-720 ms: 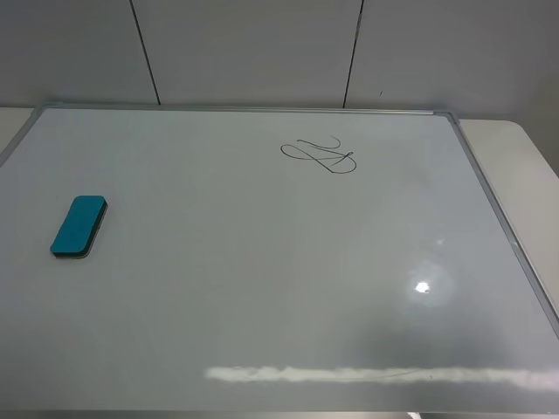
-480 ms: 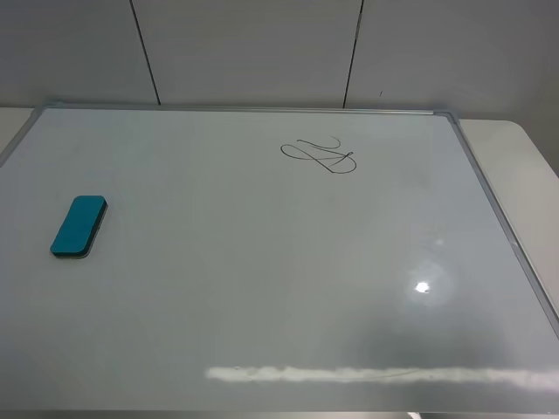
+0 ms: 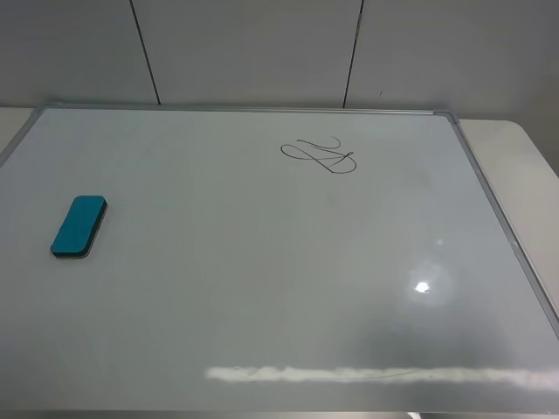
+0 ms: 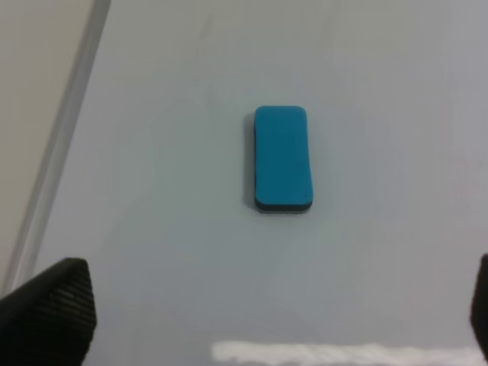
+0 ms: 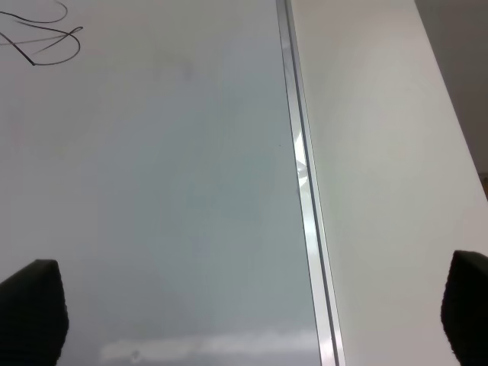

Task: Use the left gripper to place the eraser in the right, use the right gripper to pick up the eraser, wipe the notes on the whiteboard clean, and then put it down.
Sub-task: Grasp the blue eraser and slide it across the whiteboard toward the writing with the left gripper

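The eraser [image 3: 79, 226] lies flat on the left of the board [image 3: 262, 288], clear of the frame [image 4: 55, 152], with bare white all round. The notes [image 3: 319, 155] sit far and right of middle, well apart from it. The left end effector [image 4: 263, 316] hangs short of the eraser, fingers wide apart, only their tips showing. The right end effector [image 5: 248, 313], likewise spread and empty, seems to hang over the right frame and desk [image 5: 381, 191]. The board's near edge is cut off.

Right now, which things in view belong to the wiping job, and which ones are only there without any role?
Belong to the job: eraser, lying on the whiteboard; notes; left gripper and right gripper, both open.

Only there: table under the board; wall panels behind.
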You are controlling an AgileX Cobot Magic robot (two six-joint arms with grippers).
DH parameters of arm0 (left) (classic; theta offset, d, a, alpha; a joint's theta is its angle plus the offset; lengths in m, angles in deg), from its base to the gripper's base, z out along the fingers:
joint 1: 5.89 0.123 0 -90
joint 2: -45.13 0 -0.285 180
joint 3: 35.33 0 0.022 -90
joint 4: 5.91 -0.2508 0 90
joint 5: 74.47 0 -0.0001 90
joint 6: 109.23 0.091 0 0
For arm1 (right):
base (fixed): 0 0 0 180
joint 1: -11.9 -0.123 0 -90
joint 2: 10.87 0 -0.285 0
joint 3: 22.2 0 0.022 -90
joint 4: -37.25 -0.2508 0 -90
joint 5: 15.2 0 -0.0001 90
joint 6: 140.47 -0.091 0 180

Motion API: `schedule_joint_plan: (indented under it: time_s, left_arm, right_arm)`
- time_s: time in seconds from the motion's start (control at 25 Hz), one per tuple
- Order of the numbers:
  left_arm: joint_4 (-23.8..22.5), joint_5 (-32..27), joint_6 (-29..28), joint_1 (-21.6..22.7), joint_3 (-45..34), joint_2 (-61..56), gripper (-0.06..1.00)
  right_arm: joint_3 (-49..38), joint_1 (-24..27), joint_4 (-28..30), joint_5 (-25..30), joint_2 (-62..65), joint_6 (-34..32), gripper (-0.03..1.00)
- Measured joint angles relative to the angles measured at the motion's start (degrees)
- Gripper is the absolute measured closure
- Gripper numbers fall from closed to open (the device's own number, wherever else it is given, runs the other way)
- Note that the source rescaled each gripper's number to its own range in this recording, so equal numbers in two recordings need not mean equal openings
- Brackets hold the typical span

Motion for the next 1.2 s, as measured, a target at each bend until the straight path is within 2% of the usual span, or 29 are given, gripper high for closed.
schedule_joint_plan:
  time_s: [0.64, 0.84, 1.2]
  left_arm:
    - [1.5, 0.1, 0.0, 0.0, 0.0, 1.7, -0.06]
    - [1.6, 1.2, 0.0, 0.0, 1.0, 13.8, -0.06]
    - [0.3, 7.9, 0.9, 0.0, 6.4, 41.9, -0.06]
  right_arm:
    - [0.0, 0.0, 0.0, 0.0, 0.0, 0.0, 0.0]
    - [0.0, 0.0, 0.0, 0.0, 0.0, 0.0, 0.0]
    - [0.0, 0.0, 0.0, 0.0, 0.0, 0.0, 0.0]
